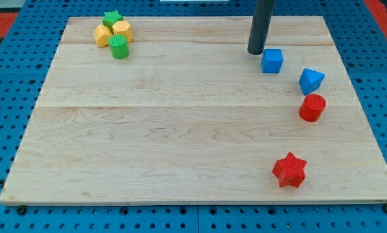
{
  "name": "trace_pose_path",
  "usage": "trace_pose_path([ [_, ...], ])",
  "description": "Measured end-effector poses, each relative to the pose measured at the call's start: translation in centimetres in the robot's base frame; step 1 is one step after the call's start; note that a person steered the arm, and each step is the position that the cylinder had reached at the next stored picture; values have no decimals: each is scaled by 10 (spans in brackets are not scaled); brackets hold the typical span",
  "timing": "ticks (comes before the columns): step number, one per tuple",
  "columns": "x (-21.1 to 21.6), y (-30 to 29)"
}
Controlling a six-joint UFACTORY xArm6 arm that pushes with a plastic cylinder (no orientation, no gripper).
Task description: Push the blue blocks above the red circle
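Note:
A blue cube (272, 61) lies at the view's upper right of the wooden board (148, 142). A blue triangular block (310, 80) lies to its lower right, just above the red circle (312, 107) and almost touching it. My tip (256, 52) stands just left of the blue cube, slightly above it, very close to its left side; contact cannot be told.
A red star (289, 170) lies at the view's lower right. At the upper left is a cluster: a green star (111, 17), two yellow blocks (122, 29) (103, 36) and a green cylinder (119, 46). The board sits on a blue pegboard.

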State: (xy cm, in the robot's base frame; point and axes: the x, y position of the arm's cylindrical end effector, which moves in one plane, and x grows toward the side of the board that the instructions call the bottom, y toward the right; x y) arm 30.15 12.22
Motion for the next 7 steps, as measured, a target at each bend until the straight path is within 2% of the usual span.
trace_pose_path([
  [4, -1, -3],
  [7, -1, 26],
])
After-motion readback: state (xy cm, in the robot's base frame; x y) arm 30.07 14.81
